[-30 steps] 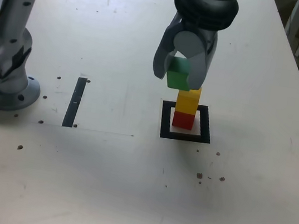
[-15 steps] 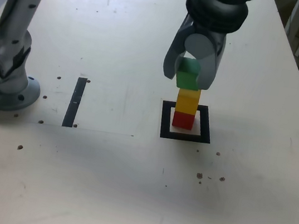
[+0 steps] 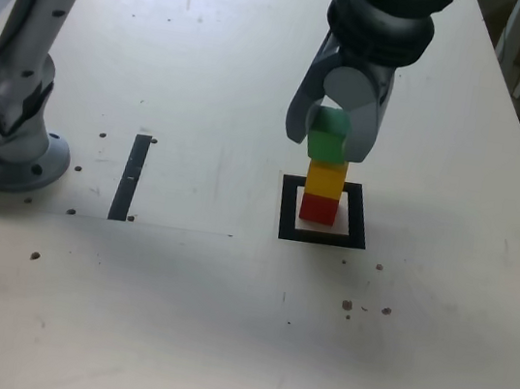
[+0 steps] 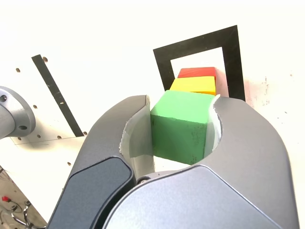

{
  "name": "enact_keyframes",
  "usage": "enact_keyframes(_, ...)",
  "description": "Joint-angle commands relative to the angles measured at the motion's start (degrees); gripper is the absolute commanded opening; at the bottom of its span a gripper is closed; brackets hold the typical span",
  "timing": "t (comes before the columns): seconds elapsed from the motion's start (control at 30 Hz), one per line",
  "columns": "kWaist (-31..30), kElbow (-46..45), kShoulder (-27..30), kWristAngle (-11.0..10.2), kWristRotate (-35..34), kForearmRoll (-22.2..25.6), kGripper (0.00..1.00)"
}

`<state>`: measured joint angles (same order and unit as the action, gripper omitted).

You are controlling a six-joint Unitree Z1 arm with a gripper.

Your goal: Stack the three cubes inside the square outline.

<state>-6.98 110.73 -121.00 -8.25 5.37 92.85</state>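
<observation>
Exterior view: black strip (image 3: 130, 178) beside square outline (image 3: 359, 216)

Three cubes: one green (image 3: 328, 134), one yellow (image 3: 325, 179), one red (image 3: 318, 209). One black square outline (image 3: 359, 216) and one straight black strip (image 3: 129, 178) (both on one table (image 3: 173, 319)). One robot arm (image 3: 31, 53), one gripper (image 3: 338, 128). Several small dark spots (image 3: 34, 256), perhaps holes, too blurred to count.

White table (image 3: 192, 321) with black square outline (image 3: 360, 215), red cube (image 3: 318, 209), black strip (image 3: 130, 178)

In the exterior view, the top edge cuts off the arm (image 3: 382, 17).
</observation>
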Motion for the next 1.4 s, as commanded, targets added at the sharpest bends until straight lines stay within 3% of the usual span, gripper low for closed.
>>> enact_keyframes(0.0,0.1,0.2,-0.3,0.1,0.2,0.5,0.58)
enact_keyframes(0.13,0.1,0.1,-0.3,0.1,0.6,0.2,0.93)
enact_keyframes(0.2,0.1,0.1,-0.3,0.1,0.6,0.2,0.99)
enact_keyframes(0.67,0.2,-0.5,1.1,-0.6,0.3,0.3,0.99)
enact_keyframes(1.37,0.1,-17.0,19.1,-2.1,-5.4,-0.3,0.99)
